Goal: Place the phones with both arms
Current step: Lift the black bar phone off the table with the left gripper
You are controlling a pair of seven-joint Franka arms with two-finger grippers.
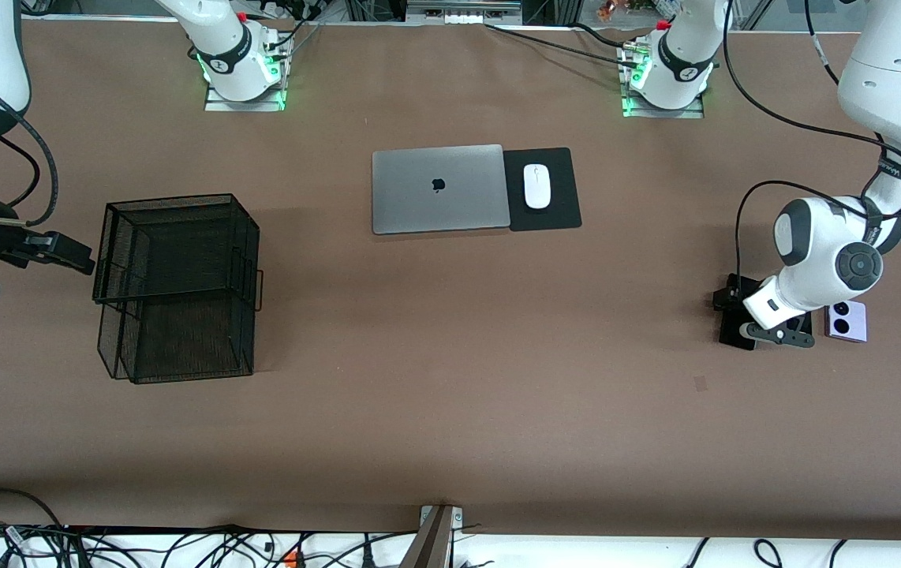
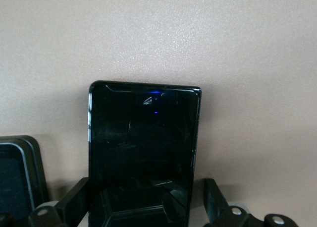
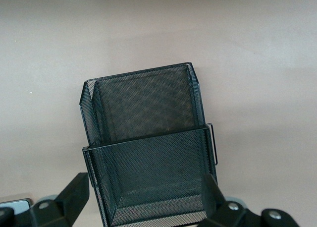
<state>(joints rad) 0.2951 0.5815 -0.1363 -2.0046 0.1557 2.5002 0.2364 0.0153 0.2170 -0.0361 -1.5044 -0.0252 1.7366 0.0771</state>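
The long black phone (image 1: 737,325) lies flat at the left arm's end of the table. In the left wrist view it (image 2: 143,147) runs lengthwise between my left gripper's (image 2: 143,209) spread fingers, with a small gap still showing on one side. The left gripper (image 1: 770,331) is low over it and open. The small dark squarish phone (image 2: 17,175) lies beside it, mostly hidden under the wrist in the front view (image 1: 801,322). The lavender-white phone (image 1: 847,321) lies beside that. My right gripper (image 1: 72,259) is open and empty beside the black mesh tray stack (image 1: 178,284); the stack also shows in the right wrist view (image 3: 148,152).
A closed grey laptop (image 1: 439,188) and a white mouse (image 1: 536,186) on a black pad (image 1: 553,213) lie at the table's middle, nearer the arm bases. Cables hang along the table edge nearest the front camera.
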